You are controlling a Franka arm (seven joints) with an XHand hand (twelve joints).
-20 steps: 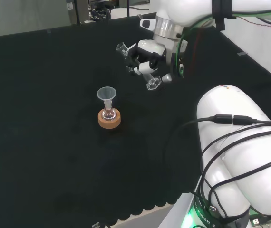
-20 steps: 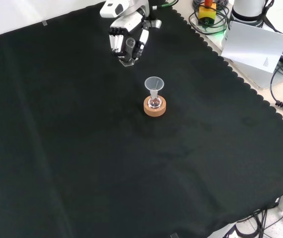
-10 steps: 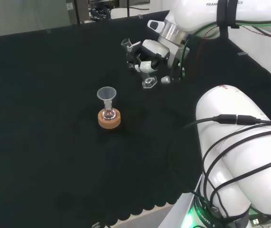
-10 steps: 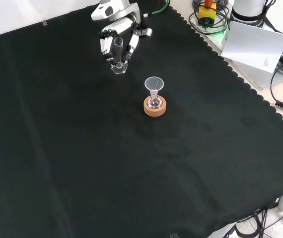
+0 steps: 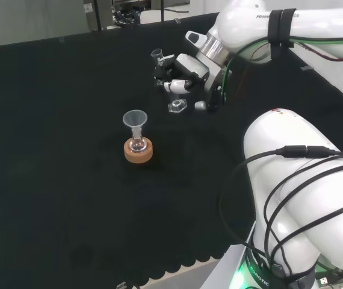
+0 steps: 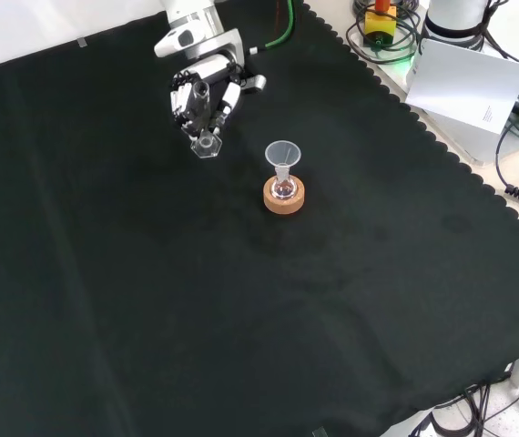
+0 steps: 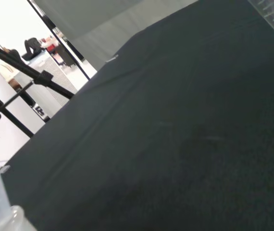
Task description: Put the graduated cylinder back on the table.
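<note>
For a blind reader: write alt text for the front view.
The hand grips a clear graduated cylinder, its base low over the black cloth. To its right, a small flask with a funnel stands on a cork ring.

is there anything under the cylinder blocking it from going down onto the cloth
Nothing visible. The robot hand holds the graduated cylinder over bare black cloth; the funnel on its cork stand stands apart, to the right in the front view.
</note>
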